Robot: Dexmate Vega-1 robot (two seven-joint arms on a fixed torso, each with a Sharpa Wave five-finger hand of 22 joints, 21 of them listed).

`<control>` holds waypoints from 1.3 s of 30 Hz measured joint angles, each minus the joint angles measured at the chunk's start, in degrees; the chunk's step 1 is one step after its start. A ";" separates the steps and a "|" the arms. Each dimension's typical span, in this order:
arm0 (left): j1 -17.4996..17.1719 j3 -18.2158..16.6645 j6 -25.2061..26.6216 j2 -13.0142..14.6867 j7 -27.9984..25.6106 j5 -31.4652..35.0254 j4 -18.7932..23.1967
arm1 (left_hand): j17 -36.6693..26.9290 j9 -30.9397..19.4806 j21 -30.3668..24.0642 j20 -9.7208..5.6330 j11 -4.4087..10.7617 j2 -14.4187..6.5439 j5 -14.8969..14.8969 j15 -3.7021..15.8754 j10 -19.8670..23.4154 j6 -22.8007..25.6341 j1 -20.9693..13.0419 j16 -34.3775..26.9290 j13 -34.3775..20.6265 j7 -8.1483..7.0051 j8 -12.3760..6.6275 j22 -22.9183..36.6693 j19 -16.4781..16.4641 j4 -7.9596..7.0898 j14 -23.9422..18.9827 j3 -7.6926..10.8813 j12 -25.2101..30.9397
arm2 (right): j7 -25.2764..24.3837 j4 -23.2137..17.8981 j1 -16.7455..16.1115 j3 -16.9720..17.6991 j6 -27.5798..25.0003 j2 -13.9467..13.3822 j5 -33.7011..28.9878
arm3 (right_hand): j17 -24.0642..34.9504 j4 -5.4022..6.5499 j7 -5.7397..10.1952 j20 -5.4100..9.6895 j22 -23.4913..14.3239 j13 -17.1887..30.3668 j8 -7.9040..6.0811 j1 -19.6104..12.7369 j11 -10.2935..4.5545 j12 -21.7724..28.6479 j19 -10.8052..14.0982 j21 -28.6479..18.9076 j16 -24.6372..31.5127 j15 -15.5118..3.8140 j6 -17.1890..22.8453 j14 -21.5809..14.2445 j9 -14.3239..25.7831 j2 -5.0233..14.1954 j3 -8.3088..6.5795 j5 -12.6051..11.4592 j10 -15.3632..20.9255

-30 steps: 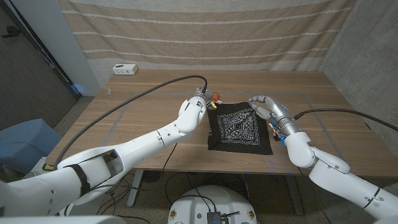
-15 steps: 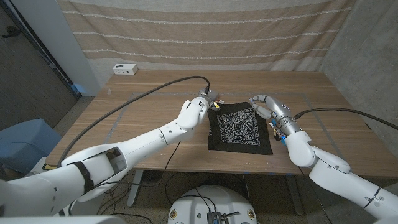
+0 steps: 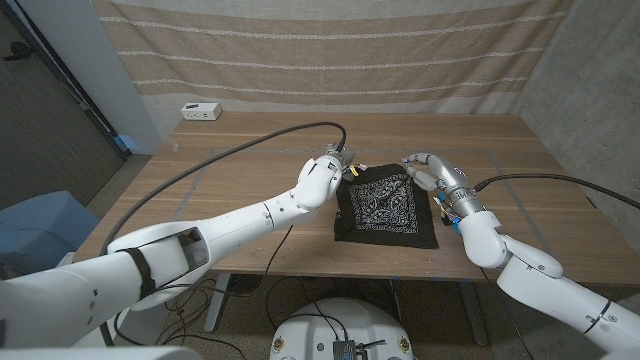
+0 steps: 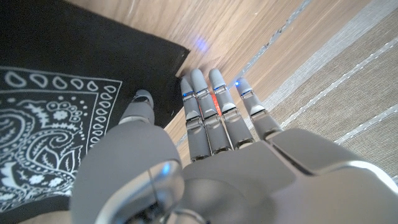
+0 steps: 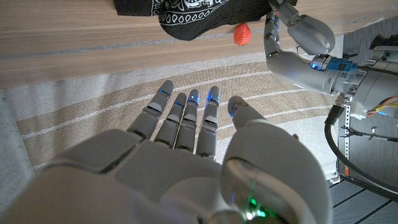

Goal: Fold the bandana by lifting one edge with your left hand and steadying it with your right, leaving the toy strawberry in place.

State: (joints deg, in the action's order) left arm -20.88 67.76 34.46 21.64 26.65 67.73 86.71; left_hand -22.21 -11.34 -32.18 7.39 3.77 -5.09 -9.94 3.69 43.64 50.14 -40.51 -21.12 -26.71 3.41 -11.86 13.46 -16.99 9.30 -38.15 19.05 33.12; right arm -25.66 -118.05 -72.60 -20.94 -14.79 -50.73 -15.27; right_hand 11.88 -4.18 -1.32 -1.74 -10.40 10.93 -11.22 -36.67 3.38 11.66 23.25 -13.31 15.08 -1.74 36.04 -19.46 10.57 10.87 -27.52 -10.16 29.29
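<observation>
The black bandana (image 3: 385,208) with a white paisley print lies spread on the wooden table (image 3: 240,185). My left hand (image 3: 342,164) is at its far left corner. In the left wrist view the thumb touches the cloth (image 4: 56,74), while the straight fingers (image 4: 211,118) lie on the wood beside the corner. The toy strawberry (image 5: 242,33) sits on the table just past that corner, next to my left hand (image 5: 301,31); a red sliver of it (image 4: 214,101) shows between the fingers. My right hand (image 3: 426,168) is by the far right corner with fingers apart (image 5: 186,124), holding nothing. The bandana's edge (image 5: 186,18) is rumpled there.
A small white box (image 3: 201,111) stands at the table's back left. A black cable (image 3: 230,152) arcs over the table to my left wrist. A striped curtain (image 3: 330,60) hangs behind the table. Another cable (image 3: 540,180) runs from my right arm.
My left hand has moved right and a little farther onto the bandana's far left corner, now covering the strawberry in the head view. My right hand has stayed in place.
</observation>
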 measured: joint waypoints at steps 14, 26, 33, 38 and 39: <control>-0.40 1.89 2.38 -0.40 1.45 6.14 -1.92 | -0.55 0.18 -1.32 -0.23 0.77 0.59 -0.36 -0.30 -5.41 -12.22 -0.35 0.87 -1.83 -1.97 2.62 0.53 0.23 -0.62 1.74 -0.54 -0.07 | 0.02 -0.72 0.34 -0.62 -1.63 0.03 -0.96 | 0.27 0.00 0.00 -0.01 0.00 0.00 0.00 -0.22 0.20 0.00 -0.01 0.00 0.00 -0.30 0.61 -0.31 0.00 0.22 0.00 0.00 0.41; -1.96 1.25 2.92 -0.85 -5.41 7.57 -3.34 | -4.53 -0.27 -5.27 -2.05 1.67 -2.99 -0.69 0.68 2.30 4.95 -14.05 -3.96 -4.94 -3.07 -3.00 1.06 -1.65 1.49 -3.81 3.54 7.57 | 0.11 -1.18 0.43 -0.83 -2.56 -0.01 -1.49 | 0.12 0.00 0.00 -0.01 0.00 0.00 0.00 -0.38 -0.10 0.00 -0.01 0.00 0.00 -0.09 1.02 -0.52 0.00 0.07 0.00 0.00 0.71; -1.02 2.74 3.51 -2.73 -4.78 9.61 -6.75 | -5.30 0.17 -5.37 -1.04 1.90 0.37 -0.01 -0.20 -5.02 -5.84 -9.31 -1.71 -5.32 -1.28 2.13 1.07 1.49 -1.94 1.70 -0.06 6.01 | 0.11 -1.33 0.43 -0.83 -2.93 -0.10 -1.60 | 0.09 0.00 -0.21 0.01 0.00 0.00 0.00 -0.53 0.10 0.00 0.01 0.00 0.00 -0.27 1.22 -0.90 0.00 -0.08 0.00 0.00 0.91; 0.30 4.32 4.42 -4.30 -2.03 11.77 -9.78 | -5.16 0.43 -5.81 -0.94 1.96 0.79 -0.21 -0.14 -5.56 -6.48 -8.86 -1.50 -5.16 -1.02 1.58 1.07 1.77 -2.17 2.10 -0.58 5.93 | 0.11 -1.33 0.44 -0.82 -2.98 -0.21 -1.62 | 0.10 0.00 0.00 0.31 0.00 0.00 0.00 -0.52 0.31 0.25 0.31 0.00 0.00 -0.30 1.43 -0.92 0.00 -0.08 0.00 0.00 1.11; 0.64 4.78 4.42 -4.74 -2.03 11.77 -10.73 | -5.16 0.40 -6.10 -0.96 1.96 0.79 -0.25 -0.30 -4.67 -4.91 -8.86 -1.50 -5.14 -1.05 1.06 1.07 1.75 -2.12 1.46 -0.58 6.39 | 0.11 -1.33 0.44 -0.82 -2.99 -0.21 -1.62 | 0.10 0.00 0.00 0.31 0.00 0.00 0.00 -0.53 0.31 0.25 0.31 0.00 0.00 -0.30 1.43 -0.92 0.00 -0.08 0.00 0.00 1.11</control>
State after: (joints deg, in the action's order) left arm -20.24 72.54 38.88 16.90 24.61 79.50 75.98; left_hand -27.37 -10.94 -38.28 6.44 5.72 -4.30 -10.19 3.39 38.98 45.22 -49.37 -22.63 -31.85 2.36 -10.80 14.53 -15.24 7.18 -36.69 18.48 39.50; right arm -25.55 -119.37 -72.16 -21.76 -17.78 -50.94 -16.89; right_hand 11.97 -4.18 -1.32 -1.42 -10.40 10.92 -11.22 -37.19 3.69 11.91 23.56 -13.31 15.08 -2.04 37.47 -20.38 10.57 10.79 -27.52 -10.16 30.40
